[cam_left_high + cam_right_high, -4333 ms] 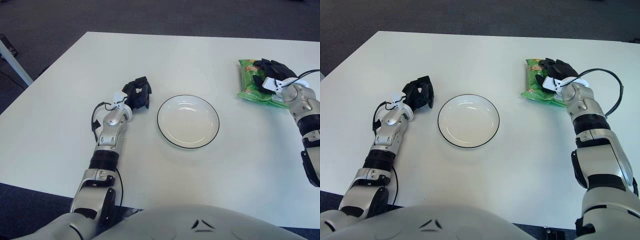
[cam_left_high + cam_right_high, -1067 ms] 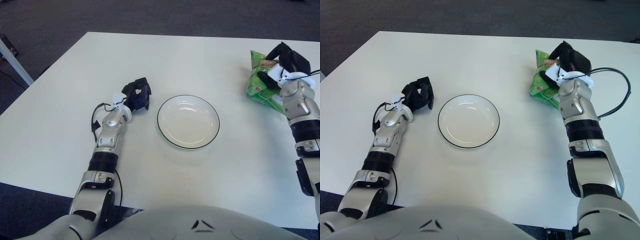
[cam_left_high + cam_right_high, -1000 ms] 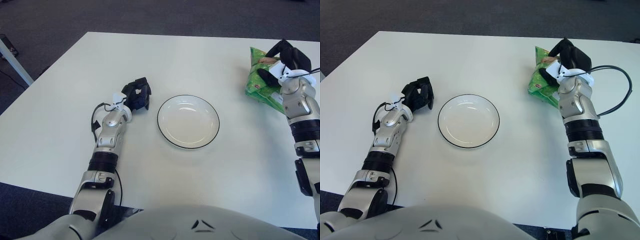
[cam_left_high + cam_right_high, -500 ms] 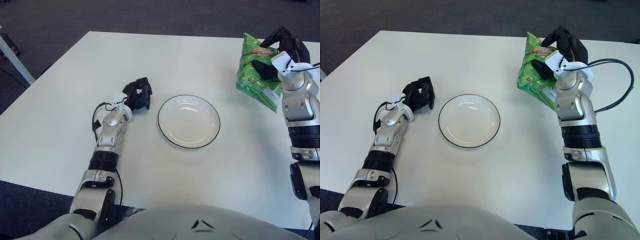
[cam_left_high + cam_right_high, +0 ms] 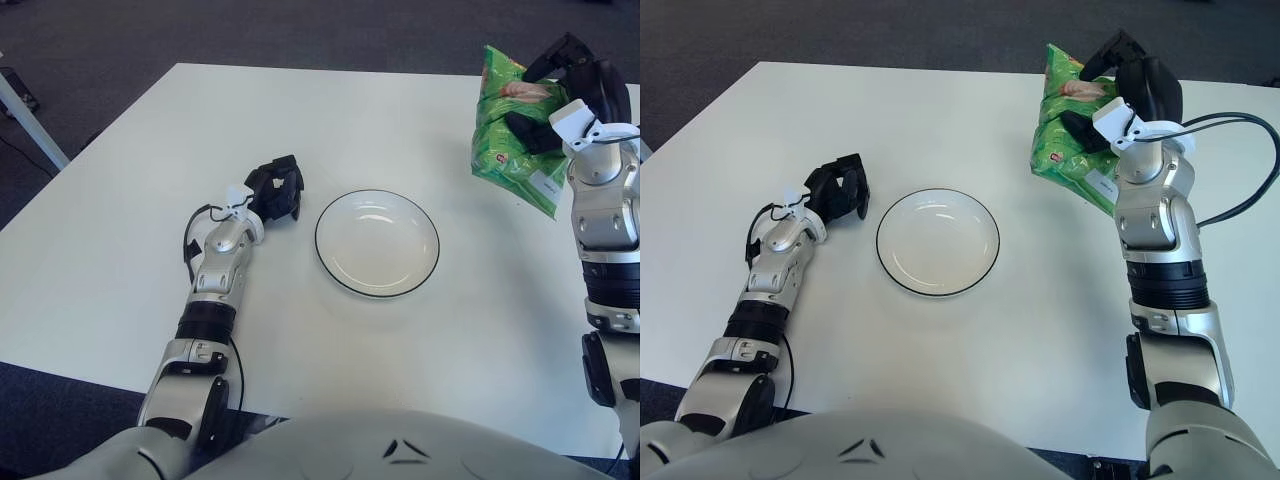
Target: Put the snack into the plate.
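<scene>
Two hands: one at work, one idle.
Right hand (image 5: 1120,85): raised at the far right of the table, black fingers (image 5: 1080,128) wrapped around the bag — a firm grasp, one finger across its front and the rest over its top and back edge.
Snack (image 5: 1068,125): a green bag held in the right hand, standing roughly on end and tilted, its top corner toward the table's far edge. It shows to the right of the plate and farther back, well apart from it. A white label sits at its lower right corner.
Plate (image 5: 937,242): white with a thin dark rim, flat on the table near the middle, between the two arms; nothing lies in it.
Left hand (image 5: 839,188): shows just left of the plate, beside its rim but apart from it, fingers curled in with nothing between them. Whether it touches the tabletop cannot be told.
Table (image 5: 940,120): white, with dark carpet beyond its far edge.
Right arm: forearm upright below the bag — a black cable (image 5: 1250,130) loops out from the wrist to the right.
</scene>
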Tool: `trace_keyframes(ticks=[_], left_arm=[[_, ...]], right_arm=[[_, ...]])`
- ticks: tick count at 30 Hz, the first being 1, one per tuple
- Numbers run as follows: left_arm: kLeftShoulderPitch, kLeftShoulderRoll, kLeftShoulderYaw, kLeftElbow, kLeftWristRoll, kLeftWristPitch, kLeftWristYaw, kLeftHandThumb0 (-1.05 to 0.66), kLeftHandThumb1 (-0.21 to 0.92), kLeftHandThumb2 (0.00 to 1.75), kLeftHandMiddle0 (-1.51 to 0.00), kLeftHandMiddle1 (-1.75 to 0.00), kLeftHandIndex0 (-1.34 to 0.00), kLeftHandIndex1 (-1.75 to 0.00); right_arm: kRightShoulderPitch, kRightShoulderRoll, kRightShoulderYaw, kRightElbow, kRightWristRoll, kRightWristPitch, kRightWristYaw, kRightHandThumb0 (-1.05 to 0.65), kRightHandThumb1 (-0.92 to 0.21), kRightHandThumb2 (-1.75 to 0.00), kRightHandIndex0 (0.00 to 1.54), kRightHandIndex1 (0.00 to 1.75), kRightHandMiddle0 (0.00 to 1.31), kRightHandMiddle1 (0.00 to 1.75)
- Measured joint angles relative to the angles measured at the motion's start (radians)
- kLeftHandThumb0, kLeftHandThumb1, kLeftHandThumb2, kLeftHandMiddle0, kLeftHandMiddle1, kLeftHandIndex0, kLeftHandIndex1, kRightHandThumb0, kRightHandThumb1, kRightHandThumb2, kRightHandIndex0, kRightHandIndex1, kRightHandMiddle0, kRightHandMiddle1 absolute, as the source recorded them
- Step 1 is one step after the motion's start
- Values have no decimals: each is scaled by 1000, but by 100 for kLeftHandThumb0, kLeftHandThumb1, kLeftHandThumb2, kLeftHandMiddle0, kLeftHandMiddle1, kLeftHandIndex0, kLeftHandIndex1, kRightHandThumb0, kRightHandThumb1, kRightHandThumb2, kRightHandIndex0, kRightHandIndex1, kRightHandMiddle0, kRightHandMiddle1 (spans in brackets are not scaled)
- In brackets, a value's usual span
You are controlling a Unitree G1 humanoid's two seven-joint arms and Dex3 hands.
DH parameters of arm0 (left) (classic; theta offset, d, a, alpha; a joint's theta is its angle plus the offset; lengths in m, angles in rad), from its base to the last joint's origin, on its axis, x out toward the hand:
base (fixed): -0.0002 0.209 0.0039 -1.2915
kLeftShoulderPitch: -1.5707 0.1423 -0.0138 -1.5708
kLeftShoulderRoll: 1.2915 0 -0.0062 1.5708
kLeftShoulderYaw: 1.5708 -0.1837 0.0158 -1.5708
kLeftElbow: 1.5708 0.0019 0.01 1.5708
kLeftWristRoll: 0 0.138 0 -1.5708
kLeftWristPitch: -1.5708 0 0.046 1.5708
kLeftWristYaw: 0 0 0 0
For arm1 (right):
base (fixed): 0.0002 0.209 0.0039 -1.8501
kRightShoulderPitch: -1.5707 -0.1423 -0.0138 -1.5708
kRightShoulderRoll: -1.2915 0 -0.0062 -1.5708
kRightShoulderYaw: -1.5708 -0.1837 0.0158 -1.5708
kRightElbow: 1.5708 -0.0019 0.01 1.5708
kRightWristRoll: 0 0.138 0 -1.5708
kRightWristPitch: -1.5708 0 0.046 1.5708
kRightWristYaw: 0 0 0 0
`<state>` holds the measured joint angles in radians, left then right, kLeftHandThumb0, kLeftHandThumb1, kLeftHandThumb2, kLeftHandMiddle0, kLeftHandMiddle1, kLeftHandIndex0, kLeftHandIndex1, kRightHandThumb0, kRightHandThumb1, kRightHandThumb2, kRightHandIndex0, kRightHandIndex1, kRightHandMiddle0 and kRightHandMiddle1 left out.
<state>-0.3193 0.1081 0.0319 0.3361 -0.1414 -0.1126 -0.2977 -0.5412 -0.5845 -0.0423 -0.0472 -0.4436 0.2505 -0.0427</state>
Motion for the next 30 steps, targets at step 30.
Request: trace_keyframes(ticks=[30], left_arm=[[-6, -2, -10, 7, 1, -1, 7, -41, 79, 85, -128, -175, -89, -175]], right_arm=[[22, 86, 95, -229, -58, 19, 140, 0, -13, -154, 75, 173, 53, 175]])
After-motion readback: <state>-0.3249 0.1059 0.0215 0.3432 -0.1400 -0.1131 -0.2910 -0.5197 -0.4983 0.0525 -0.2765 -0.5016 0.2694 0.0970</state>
